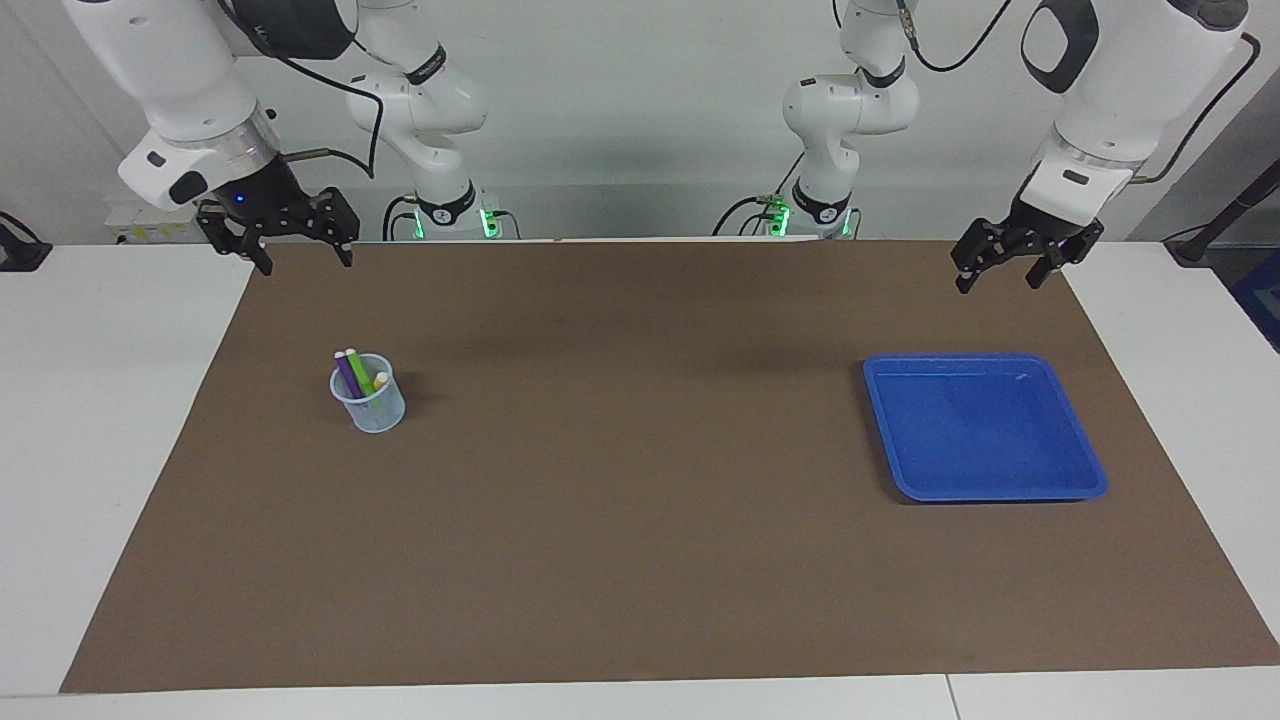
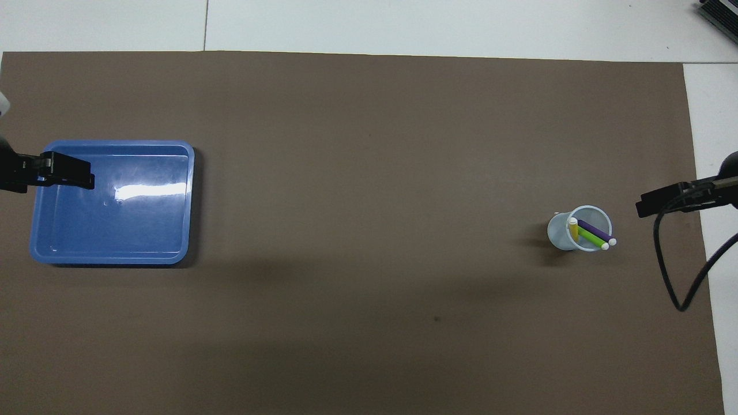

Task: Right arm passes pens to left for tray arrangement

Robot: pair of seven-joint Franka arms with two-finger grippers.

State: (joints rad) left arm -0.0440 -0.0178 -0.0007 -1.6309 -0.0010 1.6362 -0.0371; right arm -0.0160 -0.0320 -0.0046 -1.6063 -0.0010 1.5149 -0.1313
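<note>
Three pens, purple [image 1: 346, 371], green [image 1: 360, 373] and yellow [image 1: 380, 381], stand tips up in a small translucent cup [image 1: 372, 408] toward the right arm's end of the table. In the overhead view the purple [image 2: 594, 230], green [image 2: 590, 236] and yellow [image 2: 573, 229] pens lean in the cup [image 2: 558, 233]. The blue tray [image 1: 985, 430] lies empty toward the left arm's end; it also shows in the overhead view [image 2: 115, 236]. My right gripper [image 1: 300, 252] is up in the air, open and empty, over the mat's edge by the robots. My left gripper [image 1: 1000, 275] is up, open and empty, over the tray.
A brown mat [image 1: 640, 500] covers most of the white table [image 1: 100, 400]. A black cable [image 2: 686, 288] hangs from the right arm over the mat's end. The arm bases with green lights [image 1: 485, 220] stand at the table's edge.
</note>
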